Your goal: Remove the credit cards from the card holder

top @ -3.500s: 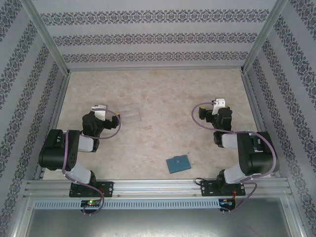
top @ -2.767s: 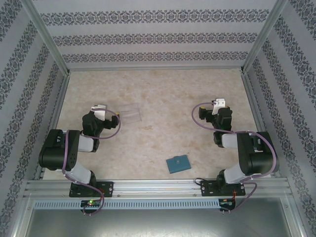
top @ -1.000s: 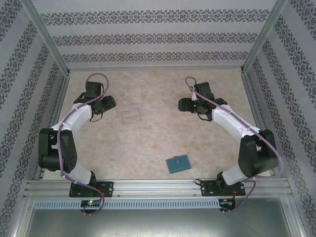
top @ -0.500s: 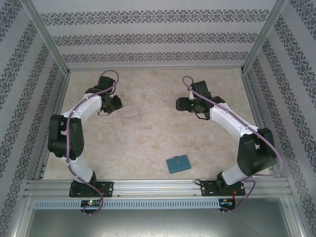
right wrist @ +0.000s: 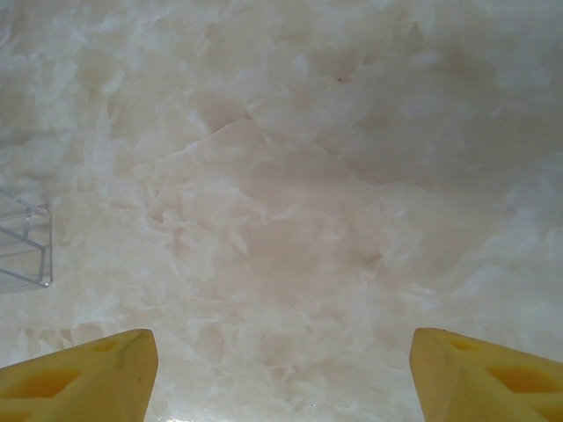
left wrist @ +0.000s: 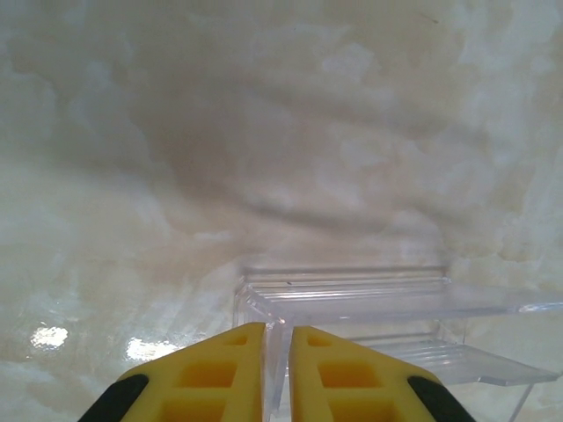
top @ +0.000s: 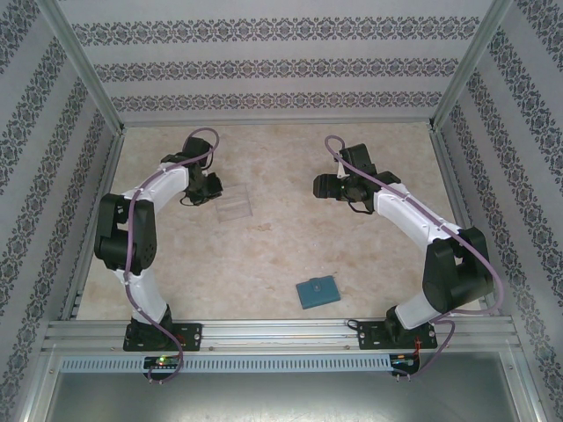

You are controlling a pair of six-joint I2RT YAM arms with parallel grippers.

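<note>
From above, the teal card holder (top: pixel 317 290) lies flat and closed on the pale marbled tabletop (top: pixel 273 251), in the lower middle of the frame, a little right of centre and nearest the right arm's base. It is well apart from both grippers, and no card can be made out on it at this size. The left gripper (top: pixel 209 186) reaches into the upper left part of the tabletop, at the left edge of a clear tray (top: pixel 234 205). The right gripper (top: pixel 324 186) hangs over bare tabletop in the upper right-centre. How the fingers stand is too small to judge from above, but the wrist views give it. In the left wrist view the yellow fingers (left wrist: pixel 207 378) are drawn to a thin slit at the bottom edge. An upright clear wall of the tray runs down into that slit, so the gripper is closed narrowly on it, with the stepped shelves of the tray spreading to the right. In the right wrist view the fingers (right wrist: pixel 79 374) sit in the two bottom corners, set wide, with bare marble between them. One corner of the tray pokes in at the left edge.
</note>
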